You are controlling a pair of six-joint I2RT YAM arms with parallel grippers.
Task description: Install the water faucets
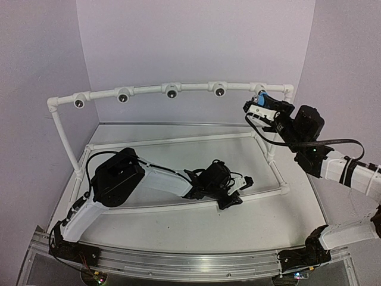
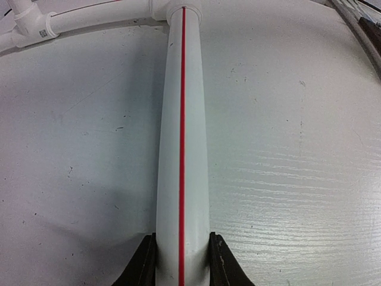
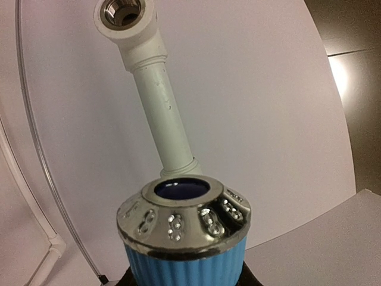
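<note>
Starting close in, at the near edge of the table [image 1: 178, 223]. My left arm [image 1: 119, 179] lies low across it, and my left pincer [image 2: 181, 265] is clamped narrow on the striped pipe [image 2: 181, 149]. That pipe runs along the near side of the pipe frame [image 1: 178, 141], toward the near right corner. My fingers [image 2: 141, 267] press it from either side (a bracing hold, I'd say, to steady the frame).

Further out and up on the right, my right pincer [image 1: 260, 108] is raised to the right end of the top rail [image 1: 149, 90], above the far right corner. It grips the water faucet [image 3: 184, 262] by its ribbed blue body, silver collar [image 3: 181, 217] pointing away from me. The faucet's nose sits right at the last tee on that end. Whether it is touching or threaded in, I cannot tell; the mouth is hidden.

Beyond it along the rail, the next tee fitting [image 3: 122, 13] shows a bare metal thread. The overhead view gives four open mouths in all.

So, my reading: nothing is surely seated and this first one is at the offer-up or screw-in stage. Four fittings are left, though this is the only faucet I can see.
</note>
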